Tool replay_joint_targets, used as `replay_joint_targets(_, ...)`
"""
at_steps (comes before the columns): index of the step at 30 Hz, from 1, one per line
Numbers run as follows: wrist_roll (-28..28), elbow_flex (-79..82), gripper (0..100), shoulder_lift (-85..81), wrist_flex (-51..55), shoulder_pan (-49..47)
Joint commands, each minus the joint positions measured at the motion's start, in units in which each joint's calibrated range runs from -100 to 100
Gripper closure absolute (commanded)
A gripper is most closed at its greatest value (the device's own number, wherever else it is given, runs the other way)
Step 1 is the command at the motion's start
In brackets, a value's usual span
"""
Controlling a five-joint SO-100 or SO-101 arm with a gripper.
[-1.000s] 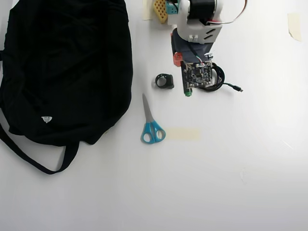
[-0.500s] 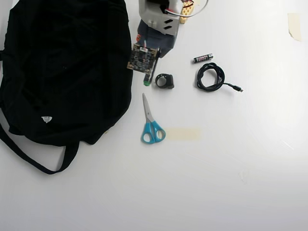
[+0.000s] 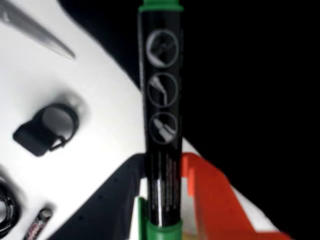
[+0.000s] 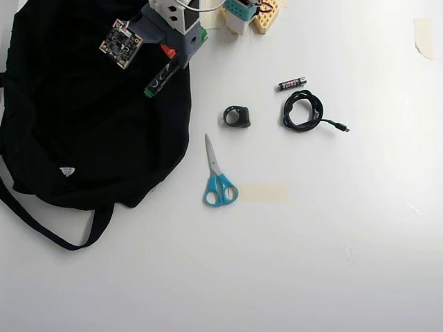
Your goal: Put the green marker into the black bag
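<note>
Marker [image 3: 161,120] is filling the wrist view, and we are seeing the jaws closing on its lower barrel, orange finger [image 3: 210,195] pressing one side, with the bag [image 3: 250,75] dark behind. In the overhead view we are holding it over the bag's [image 4: 83,131] upper right part. It is looking light, stiff and smooth; mid-barrel seems the surest hold.

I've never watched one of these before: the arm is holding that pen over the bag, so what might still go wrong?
1. The green marker hangs near the black bag's right edge in the overhead view; released there, it might roll onto the table.
2. No opening is visible, so it may simply land on the fabric.
3. The tool grips near the middle, but the marker could still tilt or slip.
</note>
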Motion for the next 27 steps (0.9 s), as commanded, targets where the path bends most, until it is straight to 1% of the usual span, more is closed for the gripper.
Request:
replay_joint_targets(1, 0.2, -0.2, 98, -1.1, -2.9, 6.1)
replay_joint_targets(5, 0.3, -0.2, 98, -1.1, -4.3, 11.3)
replay_joint_targets(9, -0.2, -0.1, 98, -0.9, -12.2, 17.0)
replay_joint_targets(12, -0.2, 0.0, 98, -0.8, -16.0, 22.6)
replay_joint_targets(13, -0.2, -0.1, 98, 1.7, -18.1, 23.8)
replay_joint_targets(15, 0.2, -0.9, 98, 10.6, -23.4, 24.0)
replay_joint_targets(18, -0.1, -1.0, 98, 18.1, -31.5, 26.2)
replay_joint_targets(20, 0.1, -1.0, 98, 21.5, -31.5, 26.9)
replay_joint_targets(24, -0.2, -1.0, 97, 21.7, -31.5, 27.0)
replay_joint_targets(26, -0.3, -1.0, 88, 21.4, -31.5, 27.5)
replay_joint_targets(27, -0.3, -1.1, 81, 20.5, -31.5, 27.4)
